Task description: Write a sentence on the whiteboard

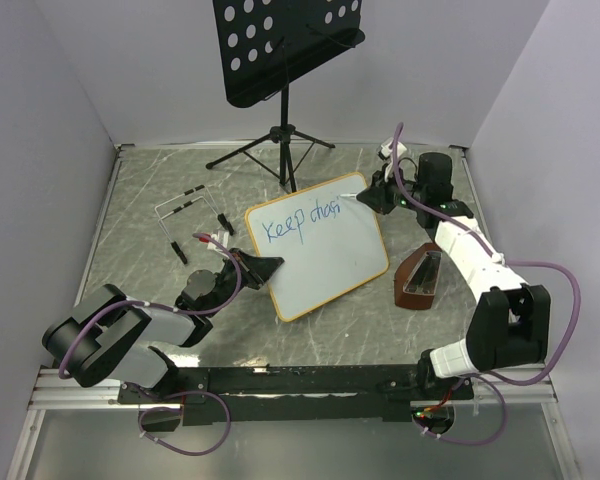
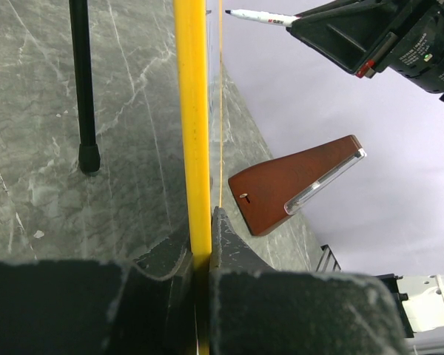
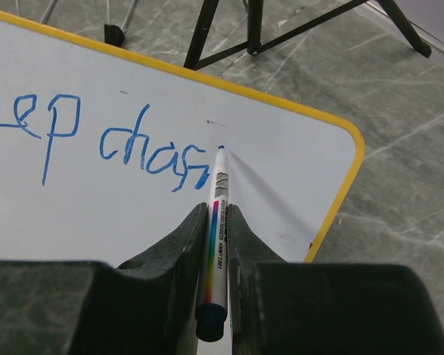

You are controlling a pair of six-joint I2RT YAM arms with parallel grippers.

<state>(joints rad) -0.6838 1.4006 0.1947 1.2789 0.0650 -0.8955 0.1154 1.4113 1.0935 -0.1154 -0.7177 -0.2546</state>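
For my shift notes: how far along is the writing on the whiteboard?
Done: blue lettering "Keep chasi" on the whiteboard. In hand: the right gripper holds the marker, tip on the board after the "i"; the left gripper clamps its edge. Left: that word looks unfinished, and the space below is blank.

The whiteboard (image 1: 325, 265) is white and its frame (image 3: 339, 188) yellow-orange. The lettering (image 1: 298, 224) on it is blue. The marker (image 3: 217, 244) has a white barrel with a rainbow stripe along it and a dark blue end. The table (image 1: 130, 250) is grey-green marble with pale veins. The far music-stand plate (image 1: 280, 40) is black, patterned with round holes. The wedge-shaped case (image 1: 418, 278) to the right is reddish brown. The cables (image 1: 565, 300) are purple.
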